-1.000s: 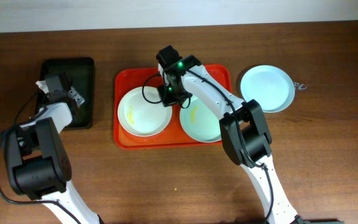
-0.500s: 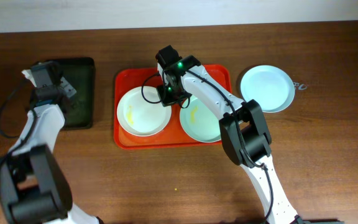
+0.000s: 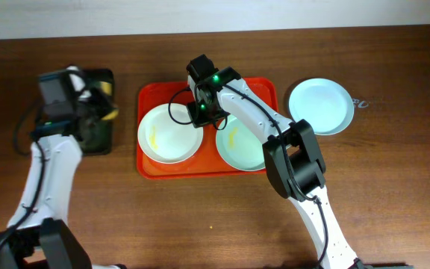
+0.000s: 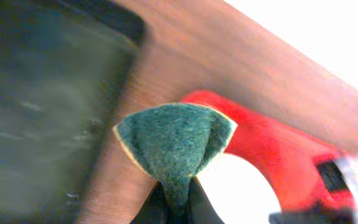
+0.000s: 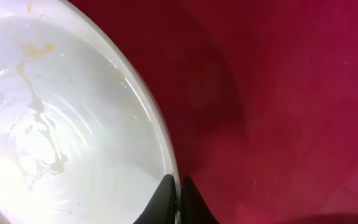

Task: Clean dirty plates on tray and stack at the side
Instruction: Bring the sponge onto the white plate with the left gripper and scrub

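The red-orange tray [image 3: 146, 101] holds two plates: a white plate [image 3: 169, 136] with yellow smears on the left and a pale mint plate [image 3: 239, 143] on the right. A third mint-blue plate [image 3: 319, 106] lies on the table to the right of the tray. My right gripper [image 3: 204, 113] is shut on the white plate's far right rim; in the right wrist view its fingers [image 5: 178, 193] pinch that plate [image 5: 61, 124] over the tray [image 5: 278, 93]. My left gripper [image 3: 98, 104] hovers over the black tray's right edge, shut on a green scouring sponge [image 4: 174, 142].
A black tray [image 3: 88, 131] lies left of the red tray, and shows blurred in the left wrist view [image 4: 42, 112]. In that view the red tray [image 4: 272, 149] and white plate [image 4: 241, 193] lie ahead. Bare wooden table surrounds the trays.
My left gripper closed on the sponge at the black tray, lifted it and swung right toward the red tray. The right arm has kept its grip and place.
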Controlling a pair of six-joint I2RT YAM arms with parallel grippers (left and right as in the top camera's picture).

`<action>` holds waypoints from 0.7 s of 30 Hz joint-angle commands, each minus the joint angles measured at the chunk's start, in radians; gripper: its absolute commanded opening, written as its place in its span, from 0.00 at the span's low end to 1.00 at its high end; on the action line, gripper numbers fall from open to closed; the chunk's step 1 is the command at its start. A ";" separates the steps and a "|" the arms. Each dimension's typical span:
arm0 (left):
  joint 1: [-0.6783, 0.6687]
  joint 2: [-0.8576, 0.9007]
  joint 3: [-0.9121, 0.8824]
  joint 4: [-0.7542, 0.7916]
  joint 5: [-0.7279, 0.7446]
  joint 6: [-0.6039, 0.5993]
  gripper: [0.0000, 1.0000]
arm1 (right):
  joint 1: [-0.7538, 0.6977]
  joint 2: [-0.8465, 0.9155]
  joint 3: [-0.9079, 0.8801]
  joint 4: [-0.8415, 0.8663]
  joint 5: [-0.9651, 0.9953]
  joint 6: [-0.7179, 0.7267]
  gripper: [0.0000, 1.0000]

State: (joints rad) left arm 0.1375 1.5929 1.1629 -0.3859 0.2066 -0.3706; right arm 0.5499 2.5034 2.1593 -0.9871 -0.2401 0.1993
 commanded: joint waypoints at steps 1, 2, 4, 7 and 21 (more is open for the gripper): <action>-0.167 0.064 -0.004 -0.084 0.063 -0.003 0.00 | 0.005 0.033 -0.014 0.000 -0.015 -0.003 0.05; -0.205 0.089 -0.004 -0.082 0.055 -0.003 0.00 | 0.002 0.033 -0.014 -0.003 -0.014 -0.003 0.04; -0.277 0.158 -0.004 -0.070 -0.010 -0.016 0.00 | -0.009 0.033 -0.014 -0.019 -0.015 0.001 0.04; -0.309 0.273 -0.004 -0.048 -0.021 -0.037 0.00 | -0.024 0.033 -0.014 -0.026 -0.015 0.001 0.04; -0.250 0.241 -0.003 -0.020 -0.114 -0.043 0.54 | -0.028 0.033 -0.014 -0.017 -0.015 0.001 0.05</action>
State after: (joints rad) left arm -0.1410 1.9213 1.1763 -0.3912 0.1223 -0.4114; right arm 0.5297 2.5053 2.1586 -1.0004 -0.2749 0.2062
